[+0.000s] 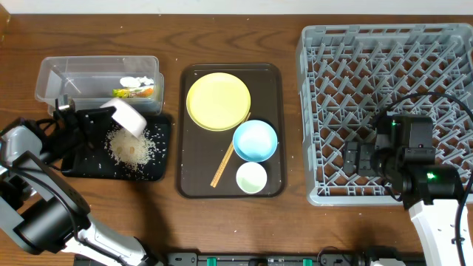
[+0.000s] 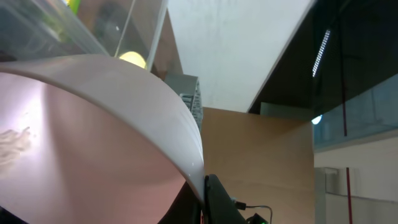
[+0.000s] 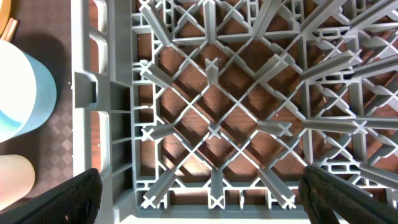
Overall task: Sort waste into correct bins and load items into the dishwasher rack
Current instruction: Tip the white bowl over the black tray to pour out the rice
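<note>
The desk (image 1: 236,37) carries a job I judge to be under halfway done. The dishwasher rack (image 1: 384,44) on the right looks empty; none of the dishes has gone in. On the dark brown serving tray (image 1: 181,148) in the middle sit the yellow plate (image 1: 218,101), the light blue bowl (image 1: 255,140), the small pale cup (image 1: 250,177) and the wooden chopsticks (image 1: 224,166).

The waste is further along. The clear tub (image 1: 74,74) at upper left holds the green-and-orange wrapper (image 1: 133,92) and white scraps (image 1: 131,80), and rice crumbs (image 1: 133,148) lie heaped in the black tray (image 1: 162,170) just in front of it.

The left claw (image 1: 107,116) is closed on the rim of the white bowl (image 1: 129,117), holding it tipped over the black tray – a smear of rice shows inside it in the left wrist view. The right claw (image 3: 205,202) hangs over the rack's near-left corner, its fingers spread wide, holding and touching nothing.
</note>
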### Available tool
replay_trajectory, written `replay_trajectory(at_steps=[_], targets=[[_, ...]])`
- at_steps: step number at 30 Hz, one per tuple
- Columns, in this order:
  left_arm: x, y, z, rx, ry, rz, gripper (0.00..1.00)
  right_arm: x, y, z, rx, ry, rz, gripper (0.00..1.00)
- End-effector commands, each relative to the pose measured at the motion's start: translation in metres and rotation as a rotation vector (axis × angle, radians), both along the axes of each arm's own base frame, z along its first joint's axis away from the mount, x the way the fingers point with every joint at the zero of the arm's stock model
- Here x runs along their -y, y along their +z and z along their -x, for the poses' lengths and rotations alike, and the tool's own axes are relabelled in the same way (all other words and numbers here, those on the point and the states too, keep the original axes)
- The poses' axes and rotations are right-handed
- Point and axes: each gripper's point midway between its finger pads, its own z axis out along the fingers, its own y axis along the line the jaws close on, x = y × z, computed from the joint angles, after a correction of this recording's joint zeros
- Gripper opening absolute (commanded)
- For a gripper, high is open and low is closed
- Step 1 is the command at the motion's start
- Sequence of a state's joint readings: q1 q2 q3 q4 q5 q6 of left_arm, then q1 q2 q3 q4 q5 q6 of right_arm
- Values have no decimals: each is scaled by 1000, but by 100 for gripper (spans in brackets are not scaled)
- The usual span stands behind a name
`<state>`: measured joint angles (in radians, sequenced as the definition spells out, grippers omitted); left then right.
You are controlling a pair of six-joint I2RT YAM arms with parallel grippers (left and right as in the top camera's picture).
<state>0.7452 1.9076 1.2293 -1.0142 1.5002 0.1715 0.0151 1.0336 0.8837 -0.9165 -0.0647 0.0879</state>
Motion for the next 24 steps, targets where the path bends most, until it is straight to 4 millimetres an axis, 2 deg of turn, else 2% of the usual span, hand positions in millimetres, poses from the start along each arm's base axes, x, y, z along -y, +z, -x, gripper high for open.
replay_trajectory(at_steps=[1,3,7,10,12,15,21,24], targets=[[-3,18,-3,64,16,32,6,-1,8,-3,22,2,-8,99],[-2,19,-2,83,12,12,6,-1,8,-3,22,2,-8,99],[-3,0,3,-35,0,-26,6,-1,8,-3,22,2,-8,99],[1,22,1,110,9,1,6,-1,8,-3,23,2,-8,99],[1,20,2,103,6,-13,6,-1,8,-3,22,2,-8,99],[1,6,5,5,-7,-23,6,-1,8,-3,22,2,-8,99],[17,-9,18,-119,-80,-101,6,-1,8,-3,22,2,-8,99],[31,0,21,-104,-121,-141,6,-1,8,-3,22,2,-8,99]])
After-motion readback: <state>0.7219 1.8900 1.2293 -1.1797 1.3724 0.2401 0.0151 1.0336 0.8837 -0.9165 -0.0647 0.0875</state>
